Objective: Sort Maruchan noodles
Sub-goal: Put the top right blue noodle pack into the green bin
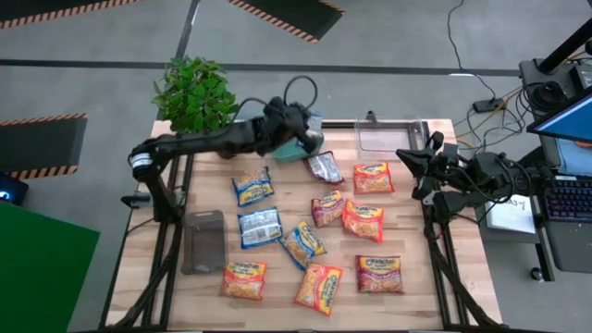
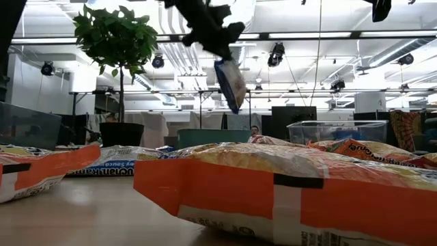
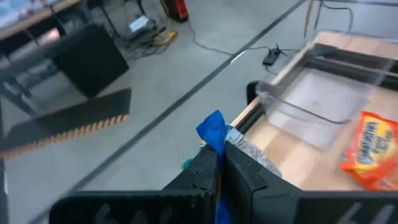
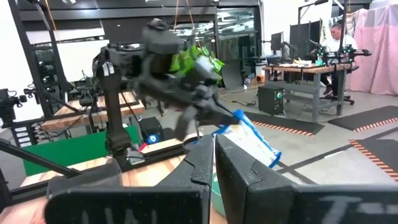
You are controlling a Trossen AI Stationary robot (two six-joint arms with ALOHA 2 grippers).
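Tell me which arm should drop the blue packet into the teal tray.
Left. Its end effector is already shut on the blue packet, held in the air beside the teal tray at the table's far edge. The right end effector waits empty at the right edge, farther from the tray.

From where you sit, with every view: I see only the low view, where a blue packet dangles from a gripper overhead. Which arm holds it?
Observer: The left gripper is shut on the blue-and-white packet.
Operator: What is underneath?
Observer: In the high view, a teal tray shows right below that gripper, near the table's far edge.
Operator: And the other arm?
Observer: The right gripper waits by the clear bin, holding nothing.
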